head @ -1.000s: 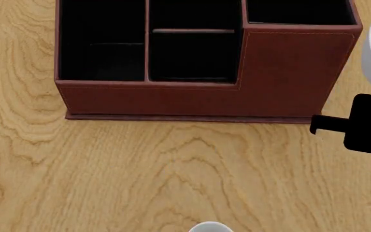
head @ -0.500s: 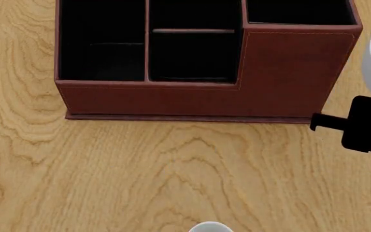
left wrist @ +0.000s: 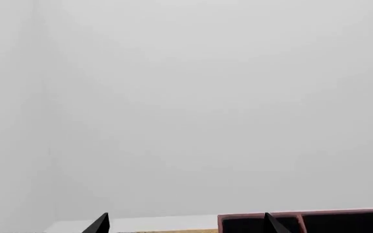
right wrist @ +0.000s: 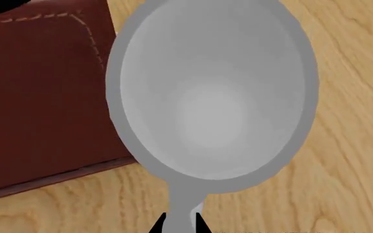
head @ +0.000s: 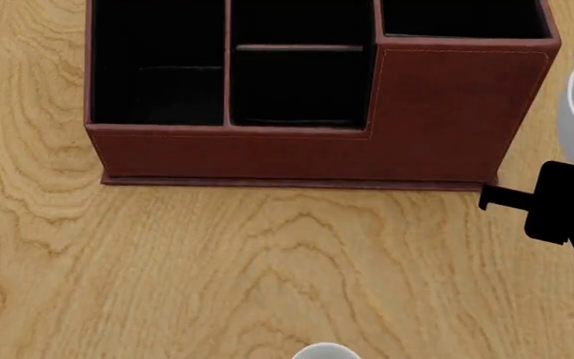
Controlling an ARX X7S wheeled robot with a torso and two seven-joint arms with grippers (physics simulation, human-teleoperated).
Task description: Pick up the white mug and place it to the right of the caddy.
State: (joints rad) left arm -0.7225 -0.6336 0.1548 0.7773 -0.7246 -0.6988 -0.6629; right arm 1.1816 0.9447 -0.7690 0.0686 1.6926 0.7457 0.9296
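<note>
The right gripper (right wrist: 180, 224) is closed narrowly on the handle of the white mug (right wrist: 212, 92), which keeps the mug upright, mouth up, just beside the right wall of the caddy (head: 447, 112) over the wooden table (head: 267, 262), suiting a set-down there. Compared with the earlier head views, the gripper sits slightly lower in frame and so does the mug. The left gripper (left wrist: 186, 224) shows only two dark fingertips set well apart, near the caddy's rim.

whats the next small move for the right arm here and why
Probably lower the white mug a little, then open the jaws. The right gripper pinches its handle, and the mug is already beside the caddy on its right, over bare table. Whether its base touches the wood cannot be told, so ease down first.
</note>
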